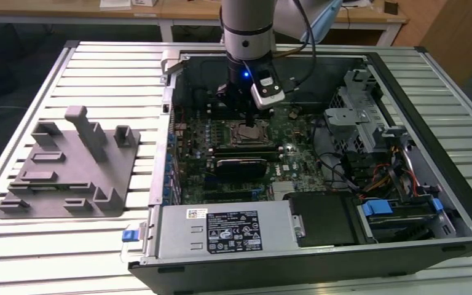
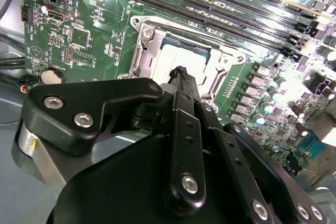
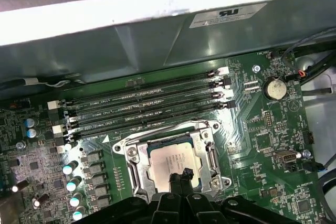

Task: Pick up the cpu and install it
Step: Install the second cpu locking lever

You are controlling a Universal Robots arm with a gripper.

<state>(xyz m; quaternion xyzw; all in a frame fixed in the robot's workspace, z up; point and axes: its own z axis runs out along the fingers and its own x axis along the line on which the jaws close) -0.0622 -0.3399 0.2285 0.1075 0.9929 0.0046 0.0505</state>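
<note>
Sitting flat in the metal-framed socket on the green motherboard, the cpu shows its pale silver top in both wrist views. In the exterior view it lies near the middle of the board, inside the open computer case.

The fingers are pressed together into one thin black tip with no gap between them, and they grip nothing. In the first wrist view that tip overlaps the chip's edge at about 5 o'clock from its centre; whether it touches the metal or hangs just above cannot be told. In the second wrist view the fingers meet the chip's near edge at about 6 o'clock.

Four long memory slots run just beside the socket, at 12 o'clock from the chip in the first wrist view. A round coin cell sits at about 2 o'clock, well apart.

In the exterior view the arm comes down from 12 o'clock, and a grey fixture plate with upright posts lies on the slatted desk at 9 o'clock from the case.
</note>
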